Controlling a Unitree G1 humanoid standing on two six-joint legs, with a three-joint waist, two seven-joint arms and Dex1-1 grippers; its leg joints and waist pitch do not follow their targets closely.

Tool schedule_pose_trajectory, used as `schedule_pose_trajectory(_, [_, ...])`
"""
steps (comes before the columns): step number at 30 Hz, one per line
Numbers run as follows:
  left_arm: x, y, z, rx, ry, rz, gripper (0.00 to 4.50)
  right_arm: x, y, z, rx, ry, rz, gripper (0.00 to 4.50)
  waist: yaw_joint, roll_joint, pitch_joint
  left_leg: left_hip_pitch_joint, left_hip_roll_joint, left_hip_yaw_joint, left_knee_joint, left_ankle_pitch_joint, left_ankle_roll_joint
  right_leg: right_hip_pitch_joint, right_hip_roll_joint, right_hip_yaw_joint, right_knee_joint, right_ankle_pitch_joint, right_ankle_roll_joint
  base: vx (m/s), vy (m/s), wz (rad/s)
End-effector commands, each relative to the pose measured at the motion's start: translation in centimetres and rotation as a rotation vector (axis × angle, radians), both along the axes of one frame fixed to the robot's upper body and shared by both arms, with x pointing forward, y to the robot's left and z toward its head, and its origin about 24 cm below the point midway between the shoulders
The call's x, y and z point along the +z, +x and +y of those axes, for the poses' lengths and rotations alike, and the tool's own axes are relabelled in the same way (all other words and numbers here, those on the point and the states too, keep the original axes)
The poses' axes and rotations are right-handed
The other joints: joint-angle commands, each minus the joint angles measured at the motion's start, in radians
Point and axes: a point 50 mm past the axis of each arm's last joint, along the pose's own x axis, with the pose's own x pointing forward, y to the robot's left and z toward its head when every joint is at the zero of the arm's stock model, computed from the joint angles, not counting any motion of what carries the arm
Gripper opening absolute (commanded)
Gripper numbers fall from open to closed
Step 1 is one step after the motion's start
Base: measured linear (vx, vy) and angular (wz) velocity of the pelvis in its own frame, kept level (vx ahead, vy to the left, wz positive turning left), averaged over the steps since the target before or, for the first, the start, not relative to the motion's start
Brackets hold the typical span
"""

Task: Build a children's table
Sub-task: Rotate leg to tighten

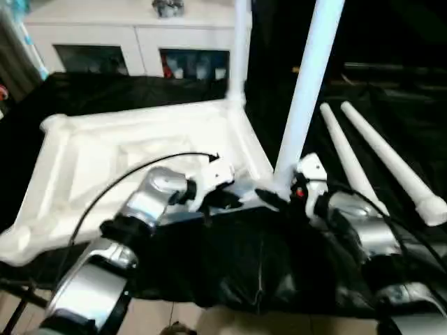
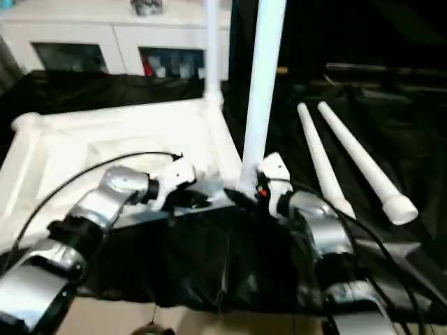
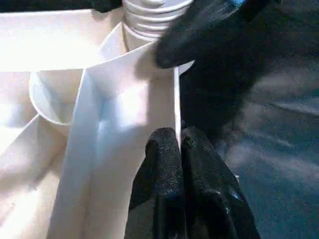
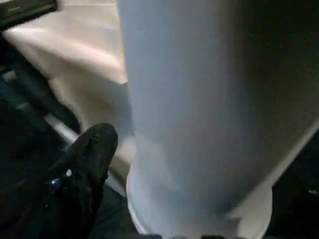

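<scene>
The white table top (image 1: 126,150) lies upside down on a black cloth. One leg (image 1: 241,49) stands upright in its far right corner socket. A second leg (image 1: 307,91) stands in the near right corner. My left gripper (image 3: 178,144) is shut on the thin rim of the table top at the near edge, just left of that corner. My right gripper (image 1: 283,192) sits at the base of the near leg, open, with one finger (image 4: 94,154) a little apart from the leg (image 4: 199,109). Two loose legs (image 1: 349,160) (image 1: 394,164) lie side by side on the cloth to the right.
A white cabinet with glass doors (image 1: 133,42) stands behind the table. The black cloth (image 1: 230,272) hangs over the near edge, with floor below. A black cable (image 1: 119,185) arcs over my left forearm.
</scene>
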Motion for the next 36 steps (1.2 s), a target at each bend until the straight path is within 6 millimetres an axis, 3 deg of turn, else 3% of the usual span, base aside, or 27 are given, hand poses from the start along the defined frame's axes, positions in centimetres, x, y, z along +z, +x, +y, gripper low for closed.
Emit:
schedule_pose_trajectory(1, [0.4, -0.6, -1.4, -0.111, -0.021, -0.014, 0.0, 0.3, -1.3, 2.0, 0.221, 0.023, 0.036, 4.01, 0.004, -0.004, -0.061, 0.012, 0.071, -0.025, -0.073, -0.236, 0.065, 0.046, -0.098, 0.064, -0.083, -0.213, -0.227, 0.0, 0.0, 0.0])
schedule_pose_trajectory(8, [0.5, -0.8, -0.3, -0.153, -0.008, 0.016, 0.0, 0.9, -3.0, 1.2, 0.4, 0.019, 0.081, 4.01, 0.026, -0.007, -0.066, 0.01, 0.072, -0.024, -0.068, -0.189, 0.083, 0.046, -0.098, 0.064, -0.077, -0.173, -0.223, 0.0, 0.0, 0.0])
schedule_pose_trajectory(9, [0.6, -0.9, -0.1, -0.16, -0.007, 0.019, 0.0, 1.0, -3.4, 1.2, 0.426, 0.02, 0.093, 3.75, 0.027, -0.006, -0.065, 0.01, 0.072, -0.024, -0.069, -0.188, 0.084, 0.045, -0.097, 0.064, -0.078, -0.175, -0.223, 0.0, 0.0, 0.0])
schedule_pose_trajectory(14, [0.6, -0.9, 0.3, -0.177, -0.002, 0.031, 0.0, 1.0, -4.0, 1.3, 0.473, 0.022, 0.116, 3.38, 0.029, -0.006, -0.063, 0.011, 0.071, -0.026, -0.071, -0.211, 0.067, 0.044, -0.099, 0.064, -0.084, -0.234, -0.209, 0.0, 0.0, 0.0])
schedule_pose_trajectory(24, [0.4, -0.9, -0.1, -0.15, -0.019, 0.03, 0.0, 0.5, -4.4, 1.9, 0.437, 0.053, 0.121, 2.81, 0.034, -0.006, -0.065, 0.011, 0.071, -0.026, -0.07, -0.194, 0.064, 0.043, -0.099, 0.064, -0.081, -0.218, -0.205, 0.0, 0.0, 0.0])
schedule_pose_trajectory(26, [0.5, -0.5, -0.6, -0.09, -0.049, 0.036, 0.0, 0.2, -4.0, 2.3, 0.367, 0.058, 0.104, 2.79, 0.03, -0.005, -0.064, 0.011, 0.071, -0.025, -0.071, -0.2, 0.059, 0.042, -0.099, 0.064, -0.082, -0.225, -0.206, 0.0, 0.0, 0.0])
schedule_pose_trajectory(29, [0.7, 0.0, -1.7, -0.022, -0.069, 0.024, 0.0, -0.8, -2.0, 2.6, 0.101, 0.036, 0.073, 2.77, 0.014, -0.004, -0.056, 0.017, 0.065, -0.031, -0.078, -0.265, 0.016, 0.036, -0.104, 0.061, -0.096, -0.363, -0.186, 0.0, 0.0, 0.0])
schedule_pose_trajectory(30, [0.7, 0.1, -1.9, -0.016, -0.069, 0.022, 0.0, -0.9, -1.8, 2.6, 0.071, 0.032, 0.071, 2.77, 0.01, -0.006, -0.056, 0.015, 0.064, -0.034, -0.08, -0.273, 0.01, 0.041, -0.104, 0.059, -0.099, -0.39, -0.175, 0.0, 0.0, 0.0])
schedule_pose_trajectory(31, [0.6, 0.3, -2.6, 0.021, -0.065, 0.007, 0.0, -1.4, -0.8, 2.7, -0.073, 0.02, 0.065, 2.76, 0.008, -0.008, -0.057, 0.015, 0.065, -0.034, -0.081, -0.274, 0.008, 0.041, -0.104, 0.061, -0.102, -0.406, -0.158, 0.0, 0.0, 0.0])
schedule_pose_trajectory(32, [0.6, 0.4, -2.7, 0.029, -0.064, 0.003, 0.0, -1.5, -0.6, 2.7, -0.098, 0.018, 0.064, 2.76, 0.004, -0.005, -0.055, 0.017, 0.064, -0.033, -0.08, -0.281, 0.002, 0.034, -0.104, 0.062, -0.103, -0.414, -0.161, 0.0, 0.0, 0.0])
schedule_pose_trajectory(33, [0.6, 0.7, -3.7, 0.073, -0.057, -0.017, 0.0, -1.9, 0.3, 2.8, -0.232, 0.018, 0.067, 2.76, -0.004, -0.006, -0.054, 0.021, 0.062, -0.036, -0.08, -0.303, -0.008, 0.034, -0.104, 0.06, -0.107, -0.444, -0.155, 0.0, 0.0, 0.0])
schedule_pose_trajectory(36, [0.7, 0.9, -5.1, 0.132, -0.067, -0.03, 0.0, -2.2, 1.1, 3.4, -0.37, 0.039, 0.083, 2.75, -0.013, -0.003, -0.055, 0.022, 0.06, -0.031, -0.078, -0.293, 0.002, 0.031, -0.102, 0.064, -0.111, -0.429, -0.154, 0.0, 0.0, 0.0])
